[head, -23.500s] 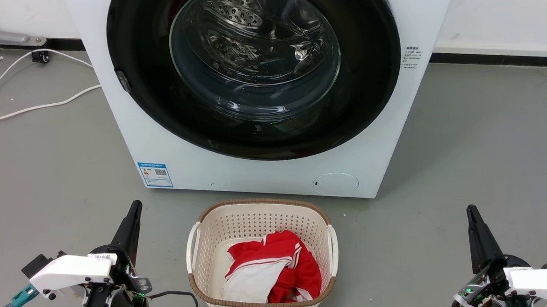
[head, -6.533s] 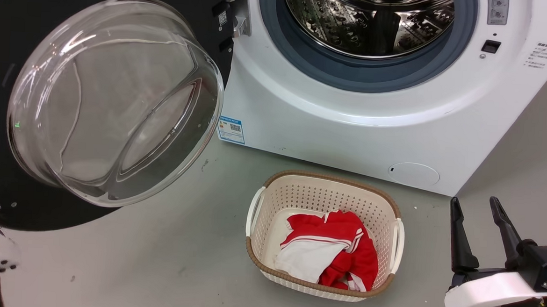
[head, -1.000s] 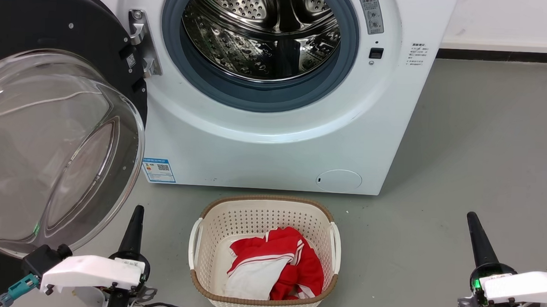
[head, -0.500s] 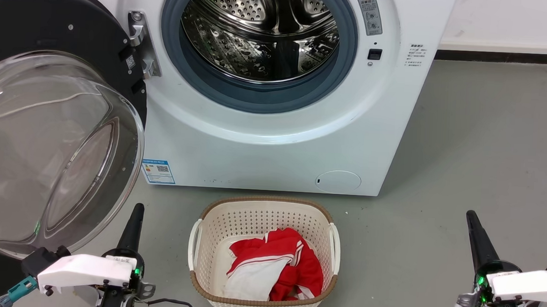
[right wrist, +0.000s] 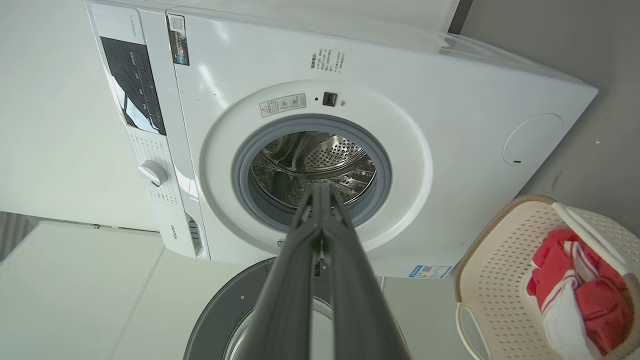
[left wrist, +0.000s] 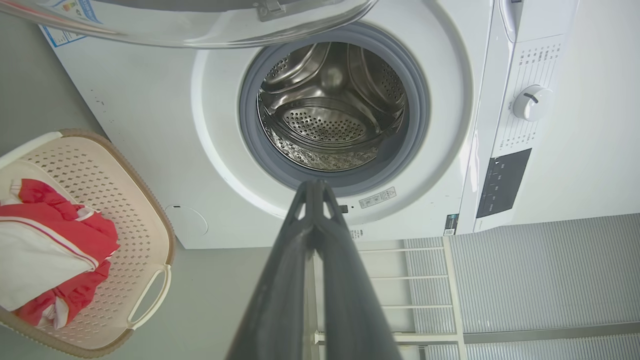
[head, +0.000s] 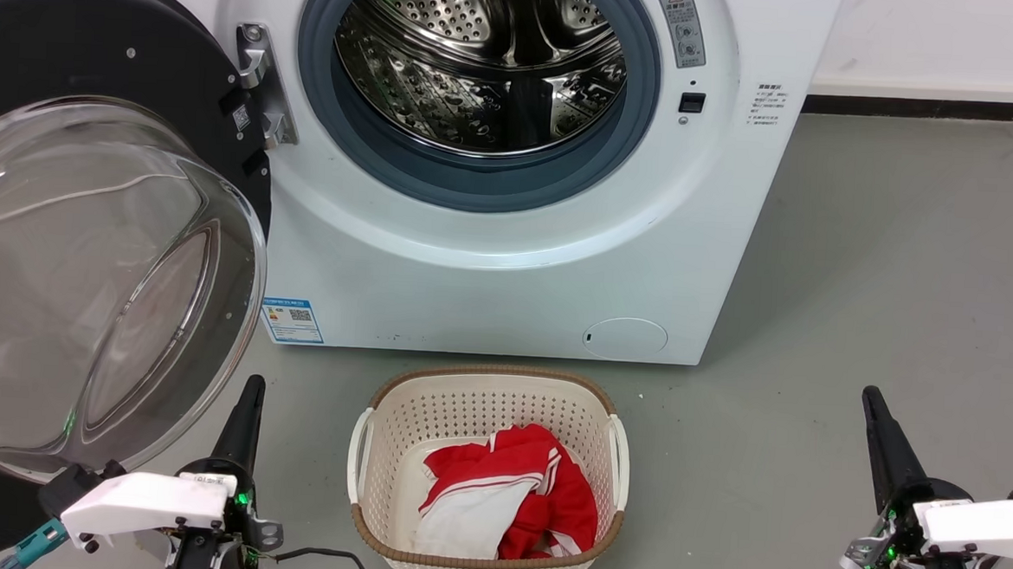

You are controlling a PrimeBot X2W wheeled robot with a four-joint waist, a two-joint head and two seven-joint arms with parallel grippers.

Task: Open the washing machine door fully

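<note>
Left gripper and right gripper both sit pinched together, empty, parked low. Guessing that's because the washing machine door hangs swung wide just beyond the left one, so the job looks done.

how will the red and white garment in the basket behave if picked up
Likely floppy: the red and white garment lies crumpled in soft folds. Probably light, being thin cloth. It would drape, not hold shape.

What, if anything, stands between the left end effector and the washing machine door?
Nothing visible does. The left end effector sits just beside the glass bowl of the open washing machine door; the laundry basket lies off to its right.
</note>
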